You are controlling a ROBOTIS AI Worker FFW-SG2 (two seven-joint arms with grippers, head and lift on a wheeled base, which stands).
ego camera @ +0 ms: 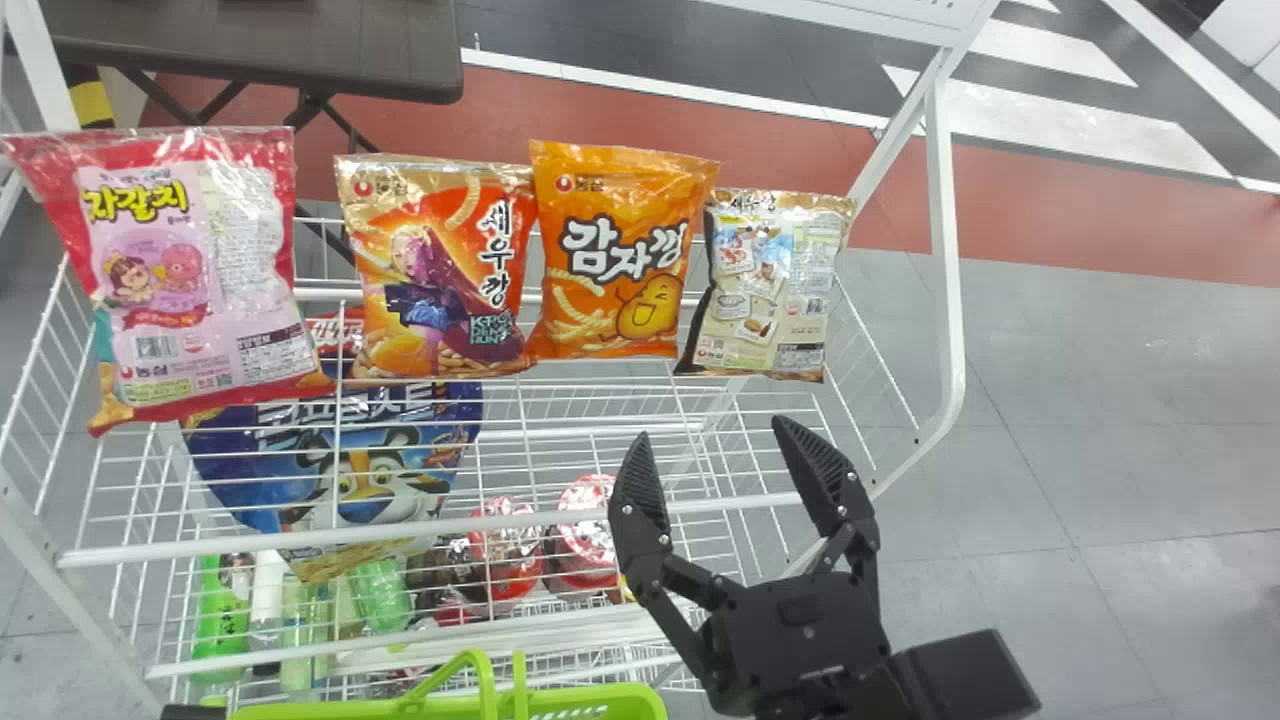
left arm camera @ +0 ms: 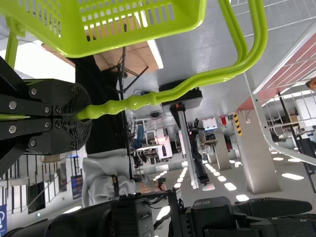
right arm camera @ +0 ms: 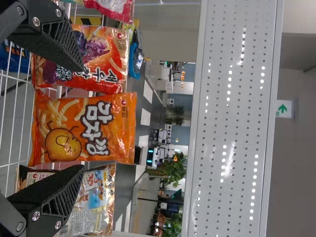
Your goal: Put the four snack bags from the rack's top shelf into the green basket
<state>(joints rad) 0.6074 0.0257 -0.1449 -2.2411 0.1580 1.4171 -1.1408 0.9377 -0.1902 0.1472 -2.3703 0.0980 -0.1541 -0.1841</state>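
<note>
Looks like zero done, four to go. Seeing all snack bags (ego camera: 622,262) on the rack (ego camera: 945,230), far side. Holding right fingers (ego camera: 640,490) open, near right; gripping basket (ego camera: 370,711) by handle (left arm camera: 131,103) with left fingers (left arm camera: 76,101).

The black right hand (ego camera: 711,430) has tapered, ridged fingers (ego camera: 641,485) and silver screws (right arm camera: 36,21).

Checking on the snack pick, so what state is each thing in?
Right gripper: open, empty.
Left gripper: shut on the basket handle.
Green basket: held up by its handle.
Pink-and-red snack bag: upright, closed.
Orange-red snack bag: upright, closed.
Orange potato snack bag: upright, closed.
Beige-backed snack bag: upright, closed.
Blue tiger cereal bag: lower in the rack.
Green bottle: upright.
</note>
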